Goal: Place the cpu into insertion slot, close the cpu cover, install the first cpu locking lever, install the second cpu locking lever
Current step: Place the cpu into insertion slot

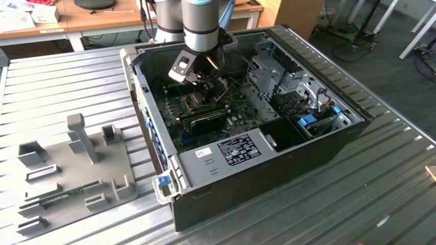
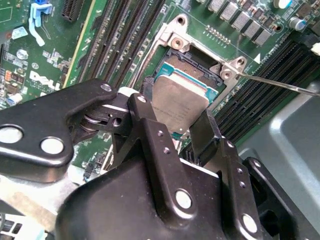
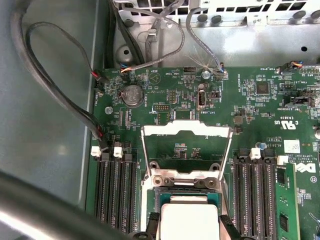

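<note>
Hand (image 2: 172, 117) pinches the cpu (image 2: 180, 100) at the insertion slot (image 2: 187, 62), cpu cover (image 3: 186, 129) swung open, white lettering (image 3: 289, 121) dotting the green board (image 3: 170, 100).

Robotics lab: open computer tower (image 1: 272, 168) on slatted metal workbench (image 1: 68, 81).

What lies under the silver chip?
The socket: its black rim and brownish contact field show beyond the chip. The rest is covered by the chip and the gripper.

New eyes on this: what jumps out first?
The gripper is clamped on the silver cpu, right at the insertion slot. In the first wrist view, the cpu cover stands flipped open. In the exterior view, the arm reaches into an open computer case.
</note>
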Robot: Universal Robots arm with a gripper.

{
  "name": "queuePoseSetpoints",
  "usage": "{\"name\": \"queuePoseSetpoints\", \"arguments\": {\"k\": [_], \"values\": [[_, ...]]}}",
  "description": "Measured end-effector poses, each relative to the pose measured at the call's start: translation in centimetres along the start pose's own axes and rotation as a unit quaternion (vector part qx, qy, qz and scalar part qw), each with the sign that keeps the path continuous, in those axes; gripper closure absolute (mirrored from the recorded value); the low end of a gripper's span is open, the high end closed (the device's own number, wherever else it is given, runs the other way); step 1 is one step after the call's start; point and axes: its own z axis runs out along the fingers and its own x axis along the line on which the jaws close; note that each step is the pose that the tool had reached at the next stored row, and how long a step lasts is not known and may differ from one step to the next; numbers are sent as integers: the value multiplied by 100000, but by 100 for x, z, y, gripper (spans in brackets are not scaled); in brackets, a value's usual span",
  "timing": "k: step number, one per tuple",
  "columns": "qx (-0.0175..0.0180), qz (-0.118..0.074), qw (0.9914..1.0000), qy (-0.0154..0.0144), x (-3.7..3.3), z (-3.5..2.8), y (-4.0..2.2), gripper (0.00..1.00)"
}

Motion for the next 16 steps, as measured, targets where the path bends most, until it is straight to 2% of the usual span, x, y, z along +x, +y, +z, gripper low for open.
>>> {"name": "queuePoseSetpoints", "arguments": {"k": [16], "values": [[1, 21, 100000, 9, 0, 115, -23, 46]]}}
